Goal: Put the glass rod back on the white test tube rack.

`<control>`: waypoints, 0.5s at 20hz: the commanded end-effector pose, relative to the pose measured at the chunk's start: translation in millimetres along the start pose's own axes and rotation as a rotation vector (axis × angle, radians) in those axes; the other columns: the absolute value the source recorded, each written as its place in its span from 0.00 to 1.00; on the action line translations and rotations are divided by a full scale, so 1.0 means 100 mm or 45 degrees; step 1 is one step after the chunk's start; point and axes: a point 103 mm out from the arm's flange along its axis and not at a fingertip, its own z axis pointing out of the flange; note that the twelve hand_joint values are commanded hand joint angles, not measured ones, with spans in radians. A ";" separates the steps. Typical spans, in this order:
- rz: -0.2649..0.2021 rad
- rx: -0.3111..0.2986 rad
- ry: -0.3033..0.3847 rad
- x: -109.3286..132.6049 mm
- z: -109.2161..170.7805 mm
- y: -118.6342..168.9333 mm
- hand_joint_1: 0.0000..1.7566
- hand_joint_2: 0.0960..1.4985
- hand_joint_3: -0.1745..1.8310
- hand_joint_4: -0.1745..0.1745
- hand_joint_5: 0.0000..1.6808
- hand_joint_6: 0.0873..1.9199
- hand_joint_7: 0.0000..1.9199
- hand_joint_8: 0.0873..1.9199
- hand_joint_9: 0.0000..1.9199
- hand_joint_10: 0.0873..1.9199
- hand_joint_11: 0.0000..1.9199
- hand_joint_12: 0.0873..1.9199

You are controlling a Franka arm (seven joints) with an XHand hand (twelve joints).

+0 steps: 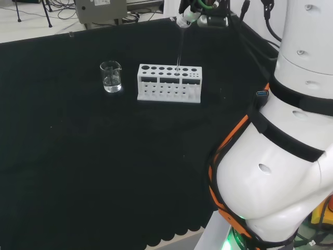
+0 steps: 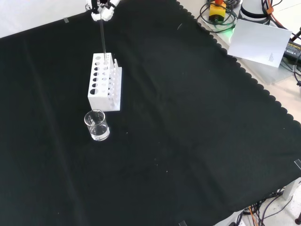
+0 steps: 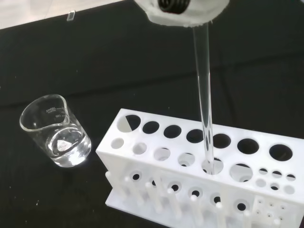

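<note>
Black cloth (image 1: 78,156), hand (image 1: 186,18) holding glass rod (image 3: 205,104) upright in rack (image 1: 169,83)

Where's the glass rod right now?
In the wrist view the glass rod stands upright under the hand, its lower end in a hole of the white test tube rack. The beaker stands off the rack's end.
</note>
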 end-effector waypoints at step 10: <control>-0.020 0.060 0.008 -0.03 0.22 0.25 0.70 0.66 0.00 0.00 0.89 0.01 0.82 0.45 1.00 0.19 0.94 0.41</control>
